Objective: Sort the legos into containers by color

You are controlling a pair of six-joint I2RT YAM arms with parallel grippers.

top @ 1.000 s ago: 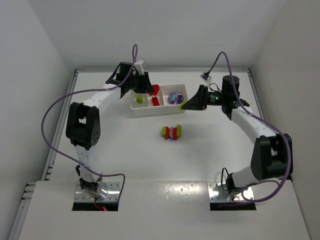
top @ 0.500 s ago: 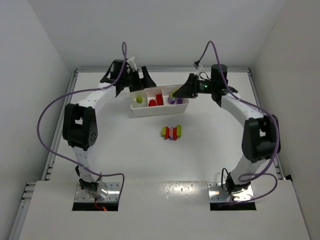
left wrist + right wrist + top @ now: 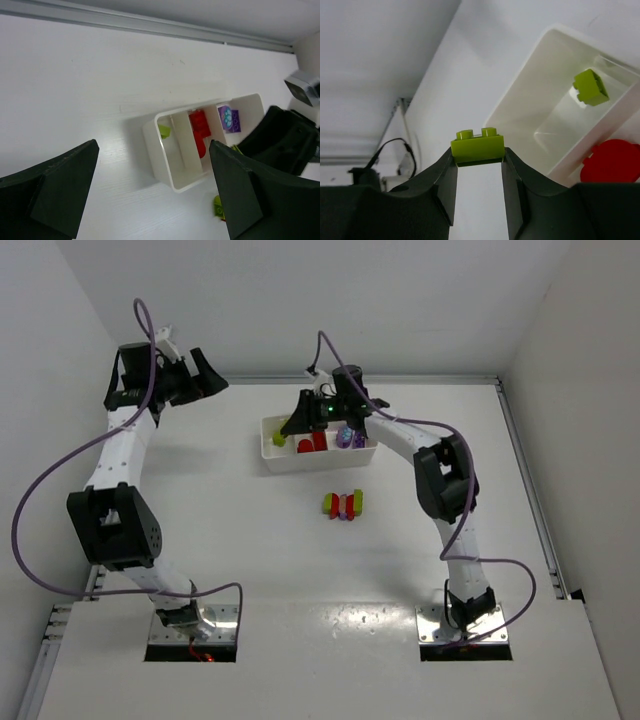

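The white tray (image 3: pixel 269 458) stands at the table's back middle. Its left compartment holds a yellow-green lego (image 3: pixel 590 87), the middle one red legos (image 3: pixel 312 442), the right one purple legos (image 3: pixel 348 437). My right gripper (image 3: pixel 478 152) is shut on a yellow-green brick (image 3: pixel 478 146) and hovers by the tray's left end (image 3: pixel 298 426). A stuck-together cluster of yellow-green, red and purple legos (image 3: pixel 343 504) lies on the table in front of the tray. My left gripper (image 3: pixel 205 375) is open and empty, raised at the back left, away from the tray (image 3: pixel 165 150).
White walls close the table in at the back and on both sides. A metal rail (image 3: pixel 430 379) runs along the back edge. Purple cables loop above both arms. In the left wrist view the right gripper's black body (image 3: pixel 282 145) sits beside the tray.
The left gripper opened and swung from the tray to the back left corner. The right gripper carried its yellow-green brick leftwards, from the tray's right end to its left end.
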